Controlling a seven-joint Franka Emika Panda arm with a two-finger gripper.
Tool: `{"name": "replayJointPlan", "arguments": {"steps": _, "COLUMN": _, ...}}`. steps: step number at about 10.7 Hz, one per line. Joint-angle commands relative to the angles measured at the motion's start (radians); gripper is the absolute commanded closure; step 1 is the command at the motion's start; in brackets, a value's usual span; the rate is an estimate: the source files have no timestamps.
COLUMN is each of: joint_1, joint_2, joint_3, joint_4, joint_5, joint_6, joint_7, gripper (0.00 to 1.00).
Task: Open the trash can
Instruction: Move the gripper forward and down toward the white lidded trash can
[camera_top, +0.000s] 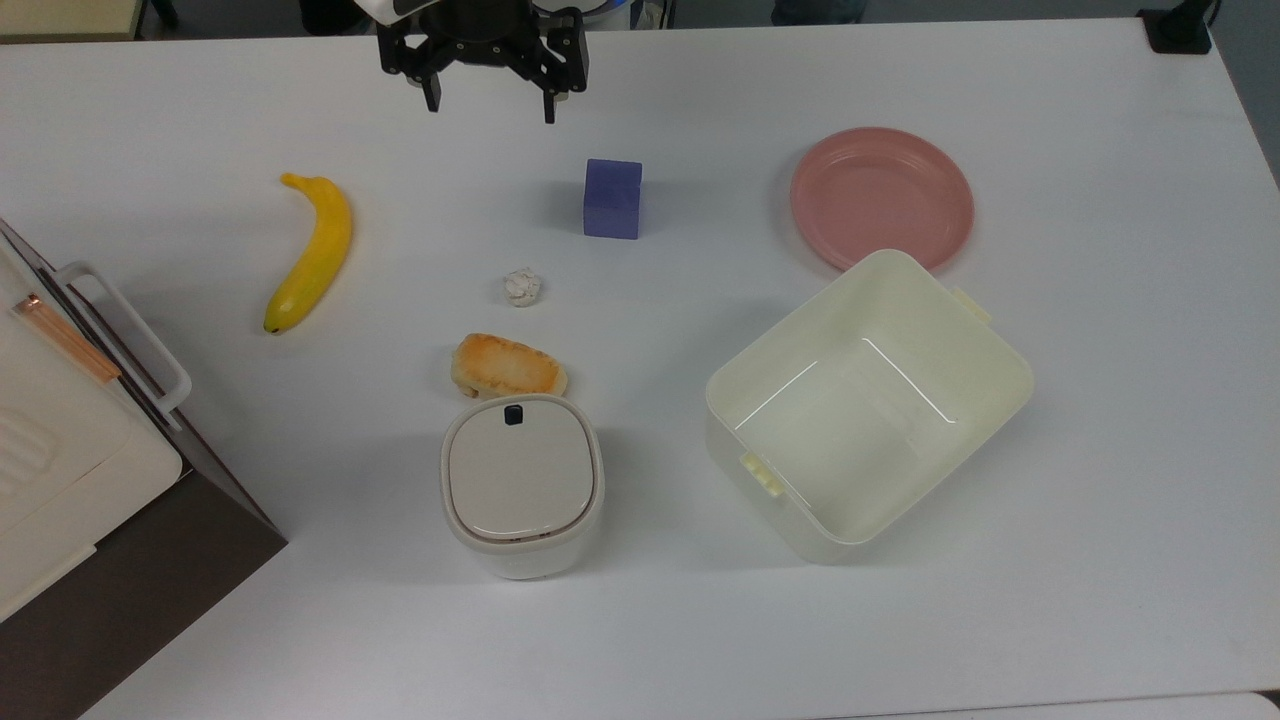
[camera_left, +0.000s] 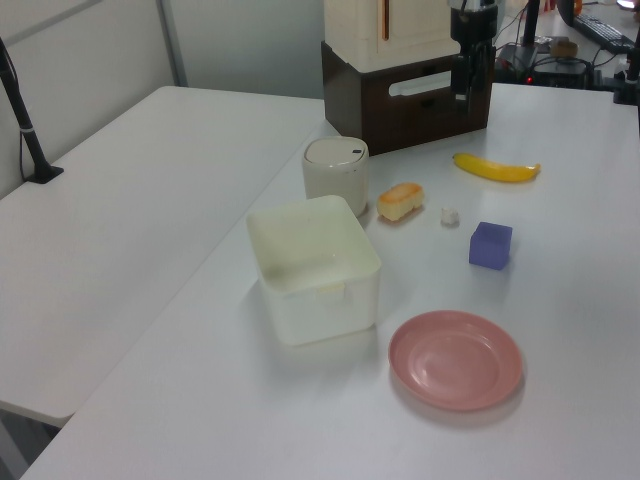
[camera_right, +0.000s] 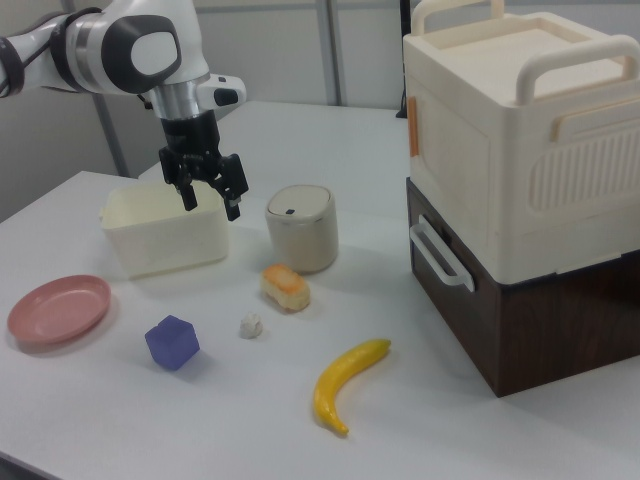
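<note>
Trash can (camera_top: 521, 485), beige-grey lid closed

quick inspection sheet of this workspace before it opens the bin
surface: white table, dry, no spills.
job's things: trash can upright, lid shut, dark button facing the bread.
clutter: bread, paper ball, banana, purple block, pink plate, empty cream tub.
grippers: gripper open, raised, far from the can.
cables: nothing seen on the table.
surroundings: stacked cream and brown boxes at the table edge.
</note>
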Motion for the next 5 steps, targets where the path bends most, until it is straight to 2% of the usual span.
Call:
{"name": "replayJointPlan", "arguments": {"steps": 1, "joint_1": 0.005, "joint_2": -0.029, "joint_3": -0.007, "joint_4": -0.013, "joint_5": -0.018, "joint_6": -0.016, "joint_7": -0.005, "gripper": 0.00}}
{"name": "replayJointPlan", "arguments": {"steps": 5, "joint_1": 0.011, "joint_2": -0.027, "joint_3": -0.034, "joint_4": 0.005, "joint_5": -0.013, "joint_6": -0.019, "joint_7": -0.014, "gripper": 0.00}}
